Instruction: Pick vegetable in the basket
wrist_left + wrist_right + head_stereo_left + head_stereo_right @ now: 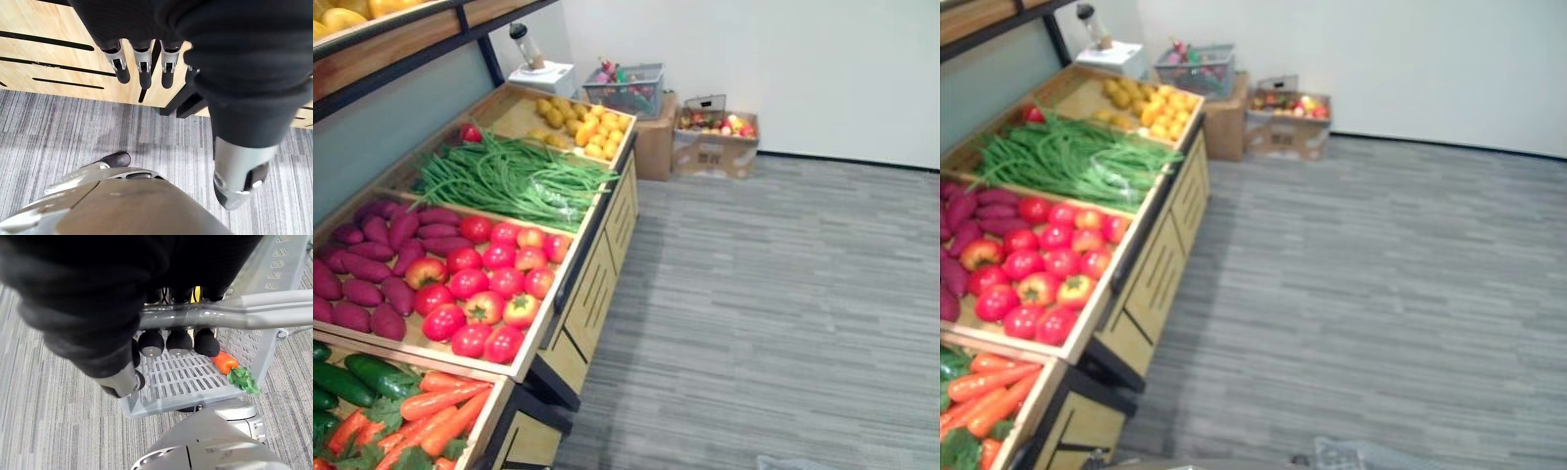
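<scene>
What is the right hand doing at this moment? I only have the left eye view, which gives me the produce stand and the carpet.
Observer: The right hand is curled round the handle of a grey plastic basket, carried above the carpet.
Operator: Has anything gone into it yet?
Observer: One carrot with green leaves lies on the basket's slotted floor, near a corner.

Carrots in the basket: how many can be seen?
1. The carrot lies on the basket floor, by a wall; the right hand on the handle may hide more.
</scene>
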